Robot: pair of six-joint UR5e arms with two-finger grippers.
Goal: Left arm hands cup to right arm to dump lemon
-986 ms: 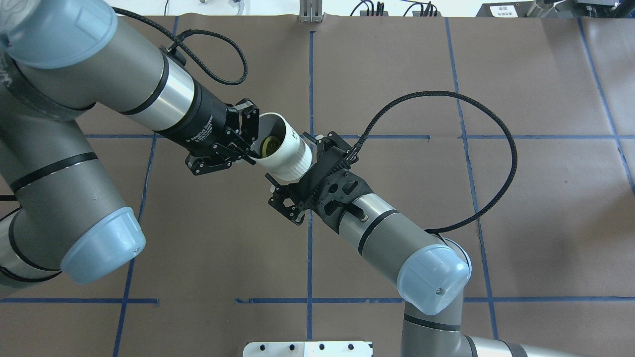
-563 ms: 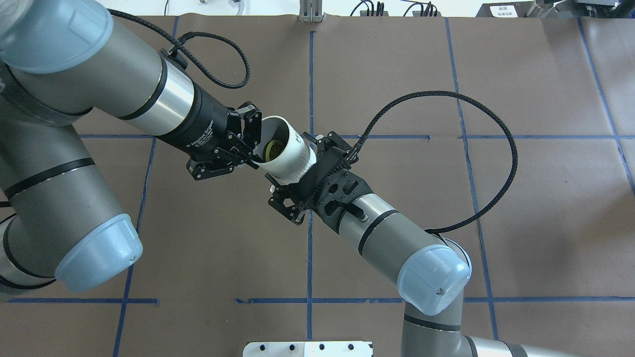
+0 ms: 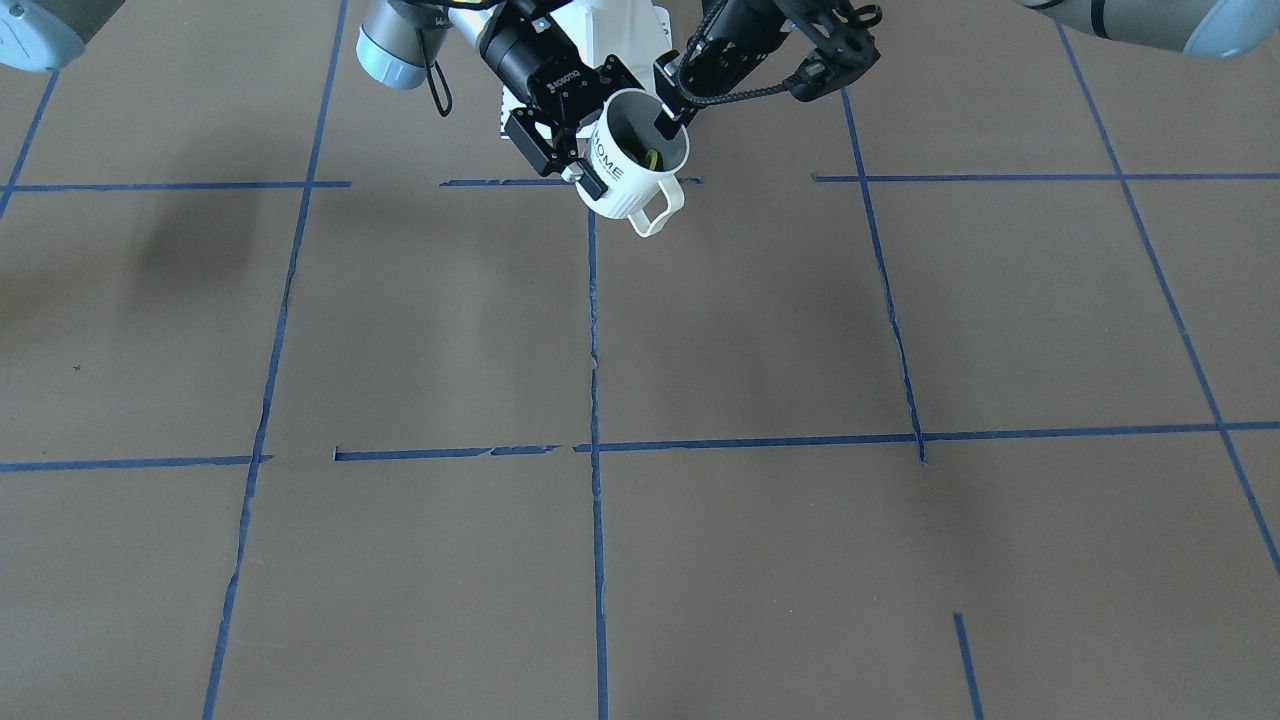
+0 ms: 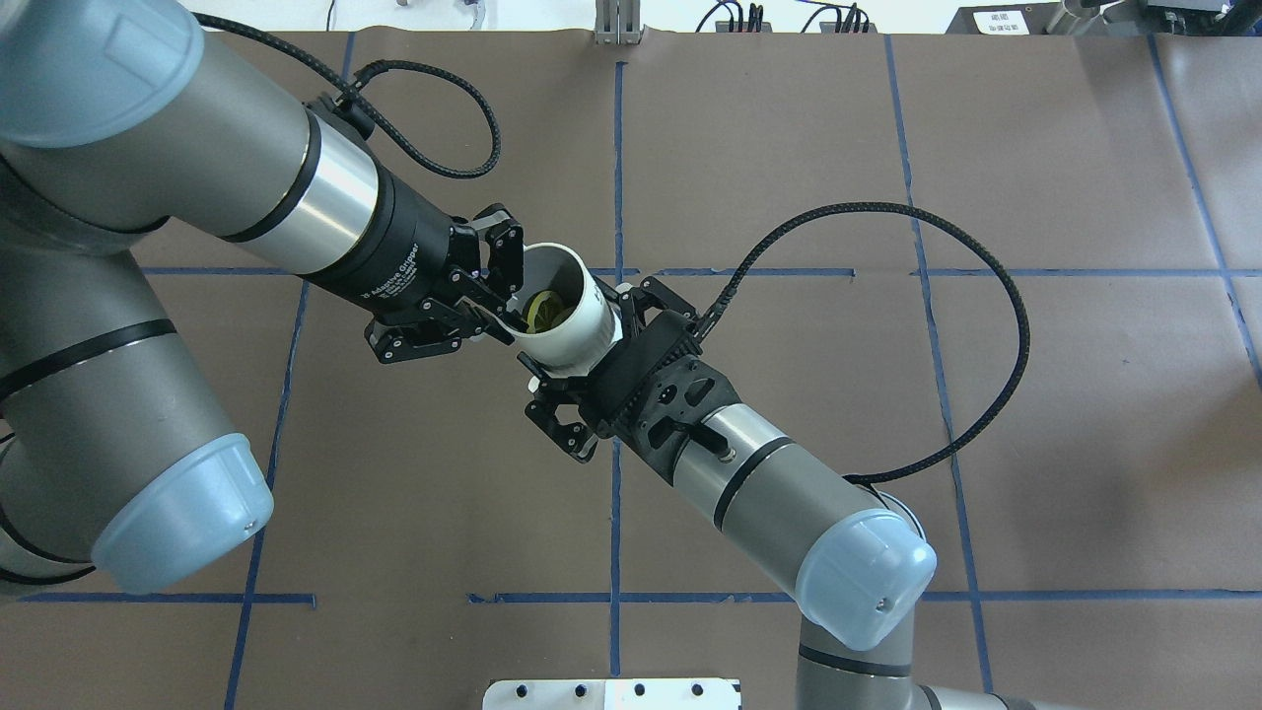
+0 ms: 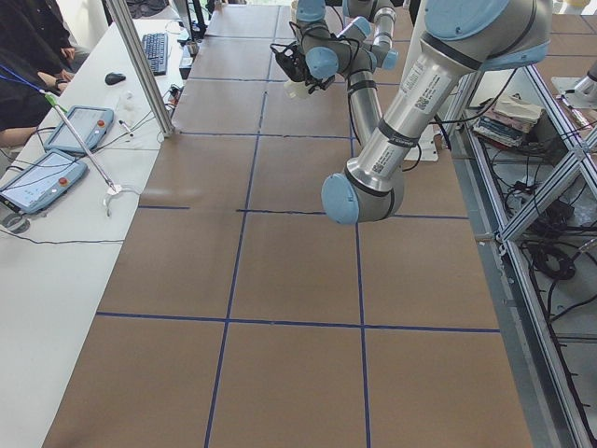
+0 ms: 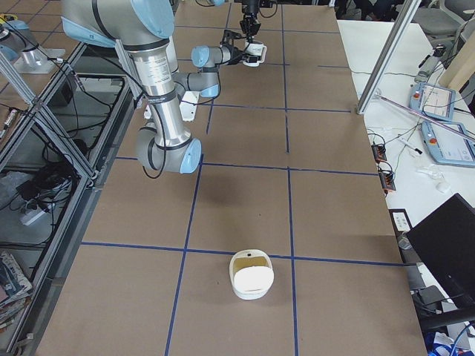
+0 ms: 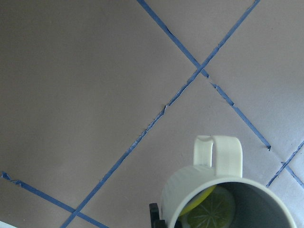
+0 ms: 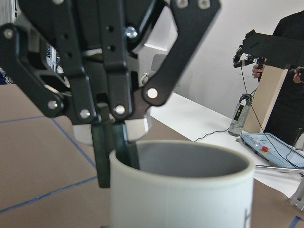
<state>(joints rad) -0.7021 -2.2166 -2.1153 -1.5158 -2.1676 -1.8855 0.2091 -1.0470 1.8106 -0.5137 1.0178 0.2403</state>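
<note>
The white ribbed cup (image 4: 582, 335) with "HOME" lettering (image 3: 607, 152) is held tilted above the table's middle, its handle (image 3: 655, 210) hanging down. A yellow lemon slice (image 4: 542, 309) lies inside; it also shows in the left wrist view (image 7: 211, 209). My left gripper (image 4: 505, 314) is shut on the cup's rim, one finger (image 8: 116, 152) inside the mouth. My right gripper (image 4: 580, 335) is open, with its jaws on either side of the cup's ribbed body (image 3: 625, 190), close to it.
Brown paper with blue tape lines (image 3: 595, 350) covers the table. A white lidded container (image 6: 251, 274) sits far toward the robot's right end. An operators' side table holds tablets (image 5: 42, 177), beside a metal post (image 5: 140, 65). The right arm's braided cable (image 4: 996, 296) loops outward.
The right gripper has barely moved and is starting to close around the cup. The left gripper and cup have shifted slightly toward the robot and the cup stands more upright.
</note>
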